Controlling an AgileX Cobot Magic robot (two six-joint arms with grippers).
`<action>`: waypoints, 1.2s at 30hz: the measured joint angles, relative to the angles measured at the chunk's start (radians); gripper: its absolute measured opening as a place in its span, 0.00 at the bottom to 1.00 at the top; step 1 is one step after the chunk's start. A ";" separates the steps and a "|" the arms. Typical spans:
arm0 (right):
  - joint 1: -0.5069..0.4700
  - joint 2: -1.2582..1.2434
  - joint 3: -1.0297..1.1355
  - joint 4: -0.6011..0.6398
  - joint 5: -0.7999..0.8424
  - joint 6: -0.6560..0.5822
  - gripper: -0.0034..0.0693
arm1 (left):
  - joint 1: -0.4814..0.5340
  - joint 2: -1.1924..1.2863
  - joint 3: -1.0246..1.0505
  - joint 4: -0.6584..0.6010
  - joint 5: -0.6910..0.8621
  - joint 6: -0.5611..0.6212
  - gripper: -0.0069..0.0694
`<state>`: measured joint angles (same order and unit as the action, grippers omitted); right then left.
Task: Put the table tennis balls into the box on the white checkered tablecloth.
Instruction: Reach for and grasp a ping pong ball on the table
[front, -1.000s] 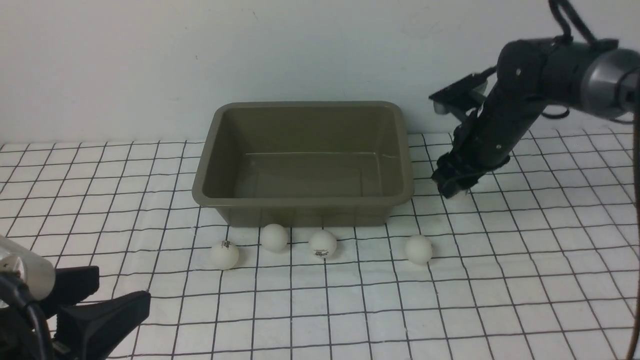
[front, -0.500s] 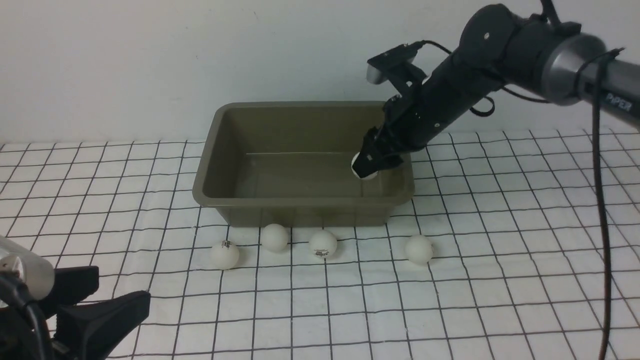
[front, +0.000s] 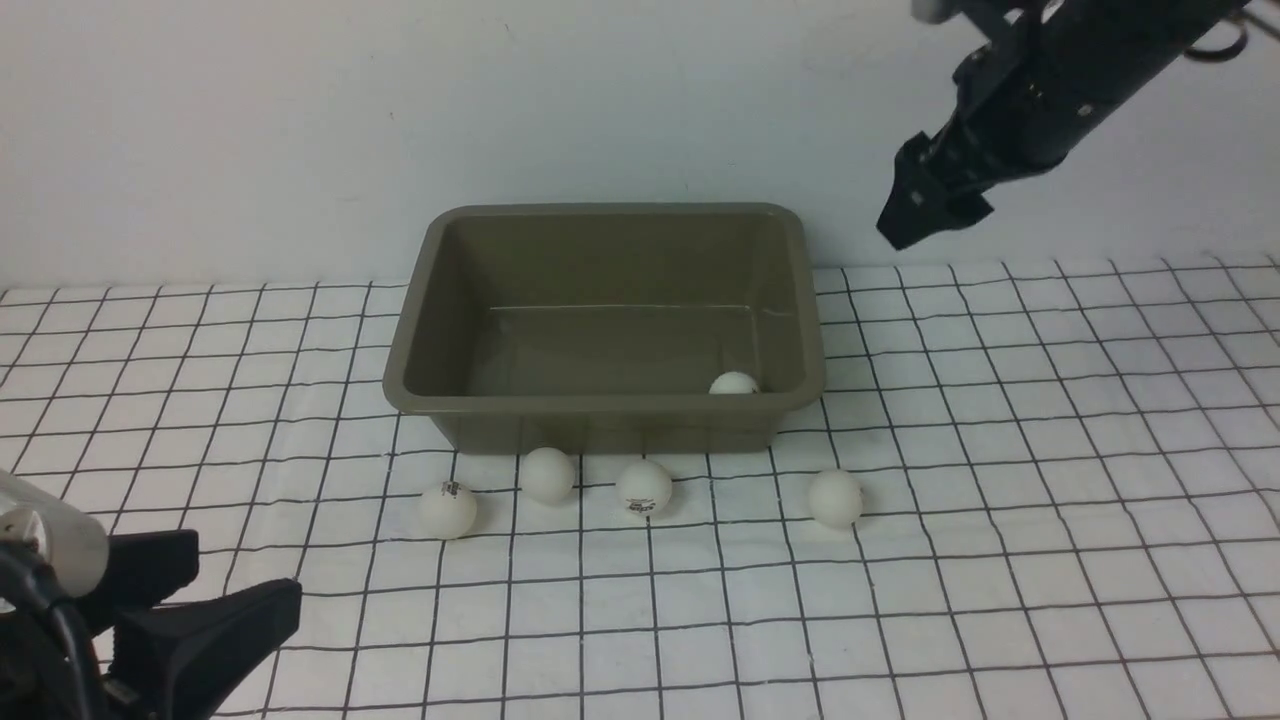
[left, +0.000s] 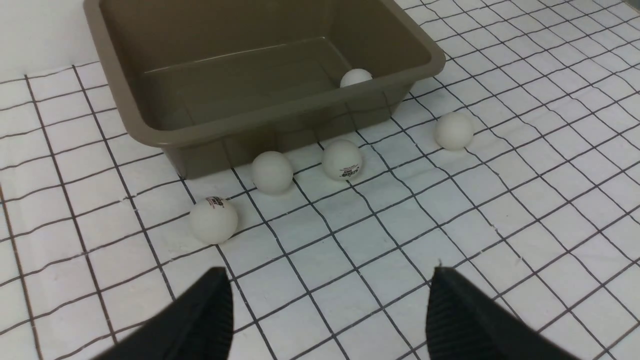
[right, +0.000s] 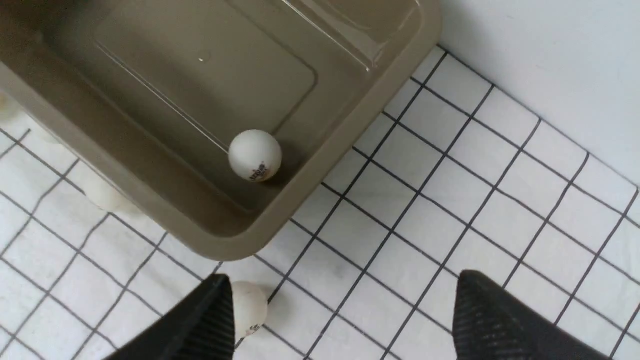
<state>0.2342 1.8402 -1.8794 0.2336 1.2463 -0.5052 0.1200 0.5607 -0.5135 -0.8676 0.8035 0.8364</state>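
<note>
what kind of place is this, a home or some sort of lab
Most likely a robot test bench in a lab: a black robot arm above a white checkered tablecloth, an olive box with table tennis balls lined up in front of it, and a bare white wall behind.

One table tennis ball (front: 734, 383) is lying inside the box (front: 450, 300) while four others (front: 547, 474) are sitting just in front.
</note>
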 joint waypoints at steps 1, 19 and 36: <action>0.002 -0.027 0.022 0.001 0.000 0.023 0.77 | 0.000 0.000 0.000 0.000 0.000 0.000 0.70; 0.221 -0.099 0.725 0.014 -0.492 0.117 0.77 | 0.000 0.000 0.000 -0.008 -0.002 0.000 0.70; 0.228 0.060 0.721 -0.160 -0.716 0.251 0.77 | 0.000 0.000 0.000 -0.008 0.002 0.000 0.70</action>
<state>0.4625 1.9003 -1.1579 0.0734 0.5303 -0.2545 0.1200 0.5607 -0.5135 -0.8758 0.8058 0.8364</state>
